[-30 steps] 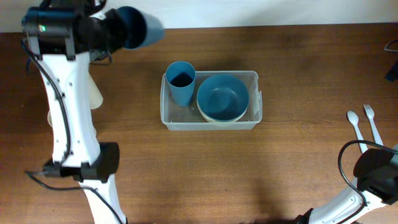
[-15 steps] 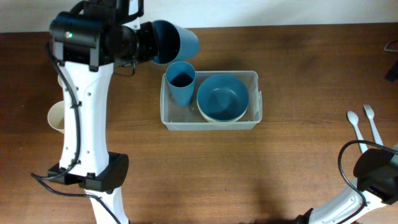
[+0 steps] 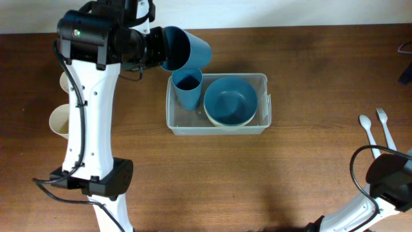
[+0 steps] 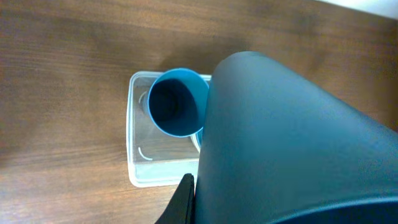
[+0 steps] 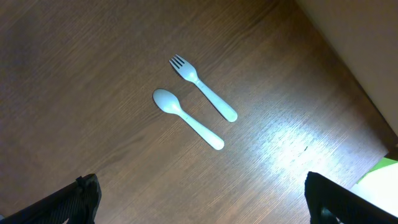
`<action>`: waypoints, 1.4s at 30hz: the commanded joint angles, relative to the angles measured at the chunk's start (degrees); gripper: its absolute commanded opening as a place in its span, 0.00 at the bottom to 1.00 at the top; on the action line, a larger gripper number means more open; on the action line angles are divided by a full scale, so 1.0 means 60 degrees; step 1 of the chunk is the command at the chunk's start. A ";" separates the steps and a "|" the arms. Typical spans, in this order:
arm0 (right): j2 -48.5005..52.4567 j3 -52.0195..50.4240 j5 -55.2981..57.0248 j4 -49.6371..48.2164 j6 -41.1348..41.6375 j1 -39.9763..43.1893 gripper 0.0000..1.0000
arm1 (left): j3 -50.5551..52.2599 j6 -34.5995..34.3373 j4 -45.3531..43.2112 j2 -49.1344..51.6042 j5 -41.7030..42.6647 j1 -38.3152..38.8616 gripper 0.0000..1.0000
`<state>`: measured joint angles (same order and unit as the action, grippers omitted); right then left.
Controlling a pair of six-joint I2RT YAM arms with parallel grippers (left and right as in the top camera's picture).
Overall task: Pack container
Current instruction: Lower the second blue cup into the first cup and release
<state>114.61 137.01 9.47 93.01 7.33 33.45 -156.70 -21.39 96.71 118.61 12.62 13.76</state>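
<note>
Container [image 3: 219,131] sits mid-table, long side running 9 to 3. Inside it, a cup [image 3: 187,87] stands upright at the 9 o'clock end, and a blue bowl [image 3: 230,100] nested in a cream bowl [image 3: 215,121] fills the rest; stacking saves floor space. Left gripper [image 3: 156,47] is pinched on the held cup [image 3: 190,48], tipped on its side over the container's 11 o'clock corner, just off the upright cup. My read: it's lined up to nest there but needs righting first. Right gripper [image 5: 199,186] is spread wide and empty at the table's [image 3: 193,180] 4 o'clock, near spoon [image 5: 186,118] and fork [image 5: 202,87], probably next. Two cream cups [image 3: 58,120] sit at 9 o'clock.
</note>
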 commanded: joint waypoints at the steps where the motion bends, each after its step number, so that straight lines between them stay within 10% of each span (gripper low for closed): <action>1: 0.0029 -0.0040 0.0146 -0.0004 -0.0004 0.0000 0.99 | 0.0382 0.0284 0.0000 -0.0069 -0.0339 0.0011 0.01; 42: 0.0029 -0.0040 0.0142 -0.0004 -0.0004 0.0000 0.99 | 0.2011 0.0295 0.0000 -0.0066 -0.1326 -0.0069 0.06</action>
<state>114.61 137.01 9.45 93.01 7.31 33.45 -144.84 -20.51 96.71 118.61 5.10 13.69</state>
